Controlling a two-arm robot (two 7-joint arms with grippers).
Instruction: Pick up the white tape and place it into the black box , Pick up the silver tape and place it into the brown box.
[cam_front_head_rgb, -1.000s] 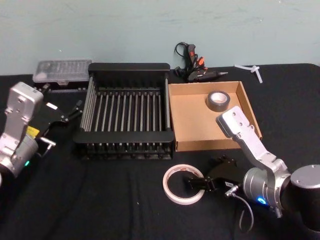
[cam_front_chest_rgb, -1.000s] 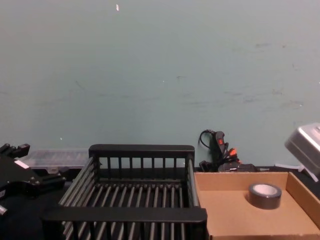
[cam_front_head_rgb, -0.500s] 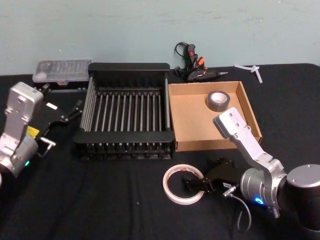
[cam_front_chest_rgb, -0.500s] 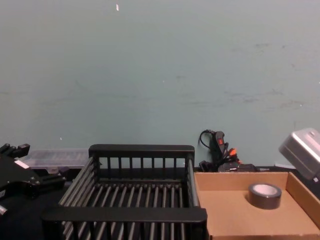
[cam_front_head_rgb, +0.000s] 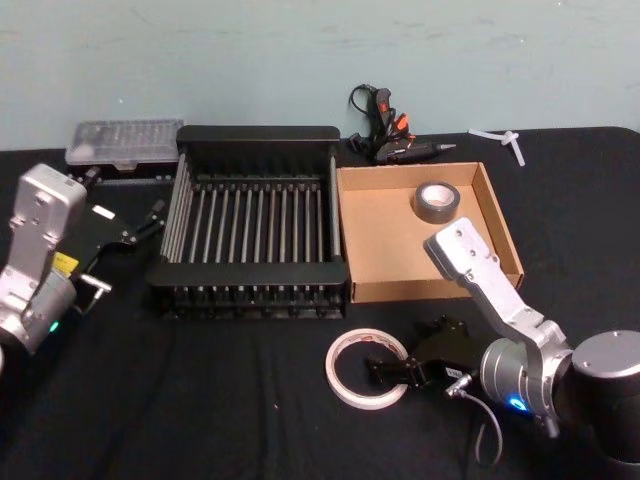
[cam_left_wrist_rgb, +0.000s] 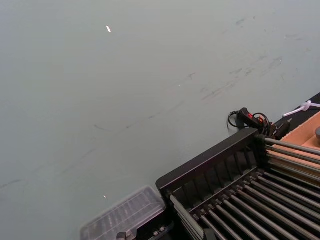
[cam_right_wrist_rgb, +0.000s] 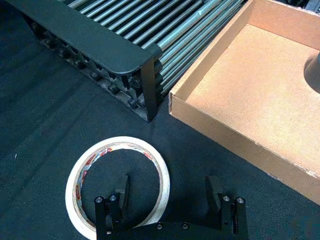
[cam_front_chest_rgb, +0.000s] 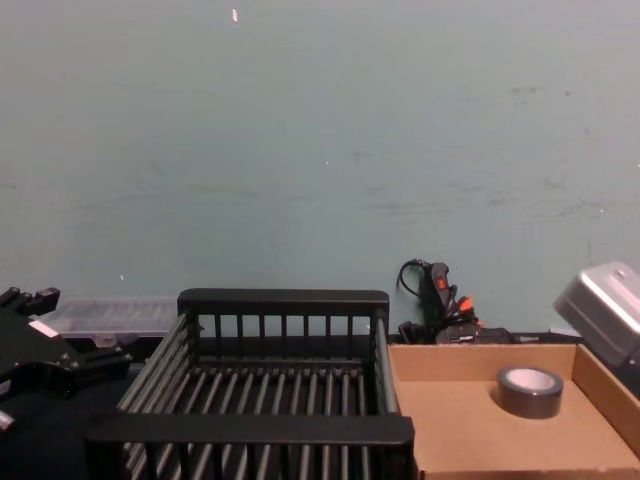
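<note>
The right gripper (cam_right_wrist_rgb: 170, 200) sits low over the surface (cam_front_head_rgb: 250, 400), fingers spread wide, one finger inside the white tape (cam_right_wrist_rgb: 117, 182) and one outside its wall. The tape lies flat in front of the black box (cam_front_head_rgb: 250, 225). The thin wall could buckle or slip out when squeezed. The silver tape (cam_front_head_rgb: 436, 202) already rests in the brown box (cam_front_head_rgb: 380, 240). The left gripper (cam_front_head_rgb: 140, 228) idles left of the black box; it is fully open.

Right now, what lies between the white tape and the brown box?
Only bare black tablecloth; right wrist view shows white tape on it apart from the brown box.
</note>
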